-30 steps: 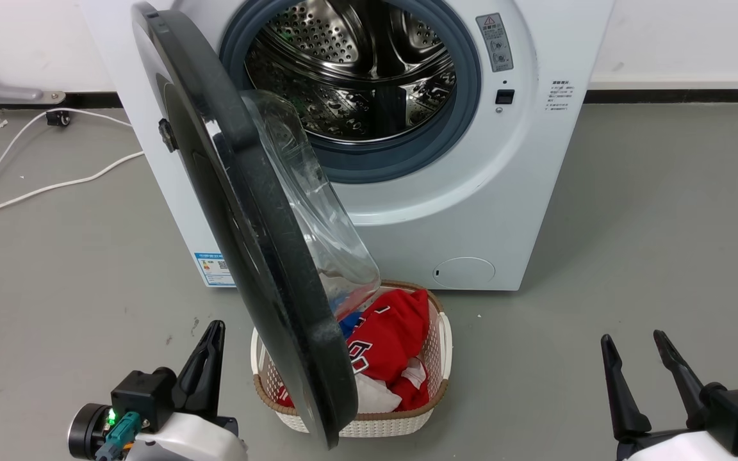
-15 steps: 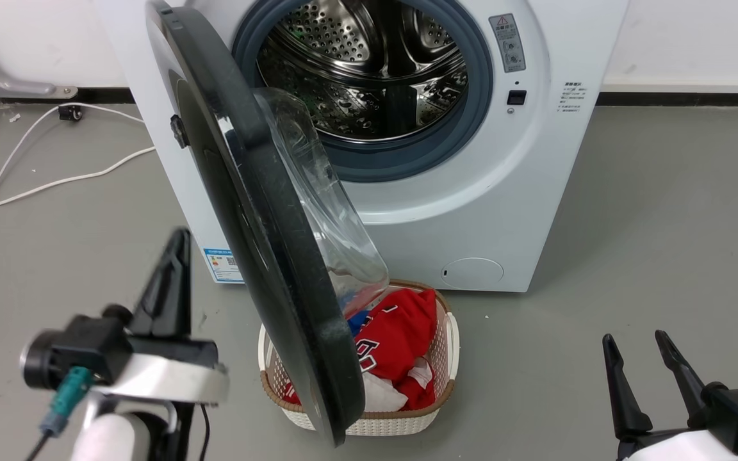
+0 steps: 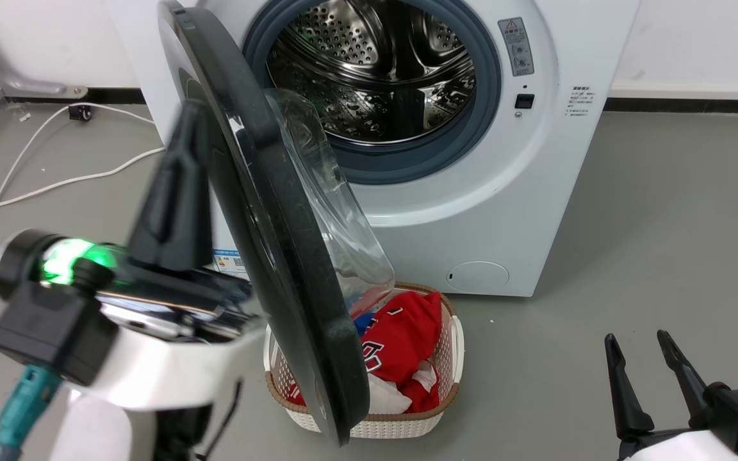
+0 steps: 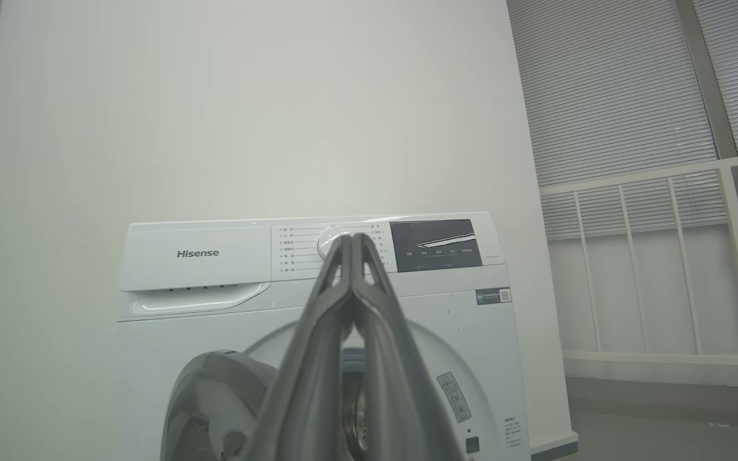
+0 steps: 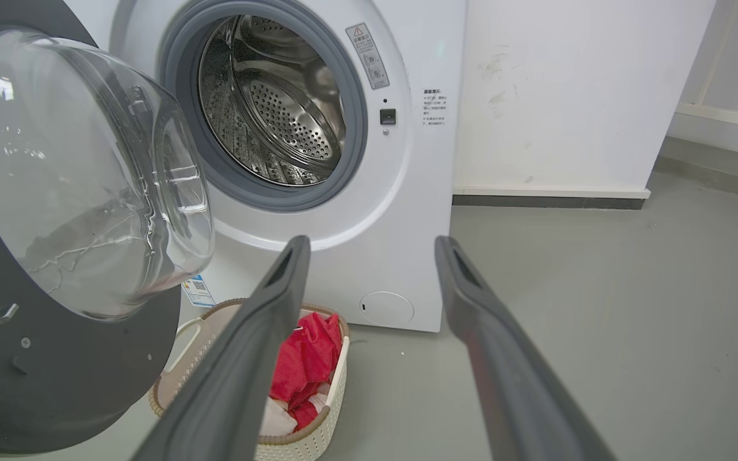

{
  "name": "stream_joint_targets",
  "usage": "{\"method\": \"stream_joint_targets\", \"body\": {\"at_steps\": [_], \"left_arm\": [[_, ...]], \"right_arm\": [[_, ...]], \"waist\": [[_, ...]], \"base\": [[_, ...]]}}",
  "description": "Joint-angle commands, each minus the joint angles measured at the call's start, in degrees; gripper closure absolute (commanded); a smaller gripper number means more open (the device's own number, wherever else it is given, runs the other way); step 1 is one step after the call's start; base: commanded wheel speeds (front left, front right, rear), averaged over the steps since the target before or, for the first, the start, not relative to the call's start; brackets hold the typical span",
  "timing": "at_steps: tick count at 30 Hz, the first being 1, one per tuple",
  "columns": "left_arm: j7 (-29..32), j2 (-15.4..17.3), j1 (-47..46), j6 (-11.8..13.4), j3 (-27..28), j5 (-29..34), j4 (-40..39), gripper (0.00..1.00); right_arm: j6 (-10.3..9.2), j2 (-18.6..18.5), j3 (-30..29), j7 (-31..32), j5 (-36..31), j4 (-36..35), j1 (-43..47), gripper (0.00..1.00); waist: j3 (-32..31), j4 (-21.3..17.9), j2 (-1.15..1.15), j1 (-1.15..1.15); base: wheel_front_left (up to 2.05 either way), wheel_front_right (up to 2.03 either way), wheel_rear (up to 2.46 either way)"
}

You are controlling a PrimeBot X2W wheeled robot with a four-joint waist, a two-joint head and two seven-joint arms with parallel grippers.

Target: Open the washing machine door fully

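Head view: door abt half open, edge-on, hinged at left of machine. Your L tool, pinched closed & empty, sits nearer, just left of door's outer face; R tool, fingers spread, well apart on glass side.

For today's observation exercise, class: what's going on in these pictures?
A two-armed robot faces a washer whose door stands partly open, edge-on to the head camera, by a basket of red clothes. The left pincer, shut and empty, is held up beside the door's outer face; whether they touch cannot be told. The right pincer sits open, low on the right, apart from everything. The door is not yet fully open.
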Motion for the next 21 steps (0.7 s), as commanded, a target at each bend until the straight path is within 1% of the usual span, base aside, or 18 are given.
{"method": "stream_joint_targets", "body": {"at_steps": [1, 6, 10, 14, 17, 21], "left_arm": [[1.42, -0.8, 0.1, -0.39, -2.07, 0.3, -2.34, 1.0], [6.21, -2.04, 2.98, -1.59, -8.11, -1.16, -6.65, 1.0], [10.89, -2.5, 6.3, -2.79, -13.85, -2.88, -7.33, 1.0], [15.31, -2.5, 9.98, -4.04, -20.0, -4.27, -5.79, 1.0], [17.98, -2.24, 12.23, -4.88, -24.46, -4.89, -3.23, 1.0], [19.61, -1.81, 14.08, -5.28, -27.6, -5.07, 1.21, 1.0]], "right_arm": [[-0.01, 0.2, -0.08, -0.21, 0.23, 0.09, -0.04, 0.0], [-0.01, 0.2, 0.17, -0.2, 0.4, -0.03, 0.26, 0.0], [-0.01, 0.2, 0.15, -0.42, 1.02, 0.09, 0.72, 0.0], [-0.01, 0.2, 0.09, -0.68, 1.4, 0.26, 0.87, 0.0], [-0.01, 0.2, 0.02, -0.89, 1.31, 0.34, 0.58, 0.0], [-0.01, 0.2, 0.41, -1.13, 1.49, 0.67, -0.06, 0.0]], "waist": [[-0.25, 0.09, 0.0, 0.0], [-0.72, 0.19, 0.0, 0.0], [-0.89, 0.55, 0.0, 0.0], [-0.77, 0.95, 0.0, 0.0], [-0.62, 1.25, 0.0, 0.0], [-0.46, 1.3, 0.0, 0.0]], "base": [[0.0, 0.0, 0.0], [0.0, 0.0, 0.0], [0.0, 0.0, 0.0], [0.0, 0.0, 0.0], [0.0, 0.0, 0.0], [0.0, 0.0, 0.0]]}}
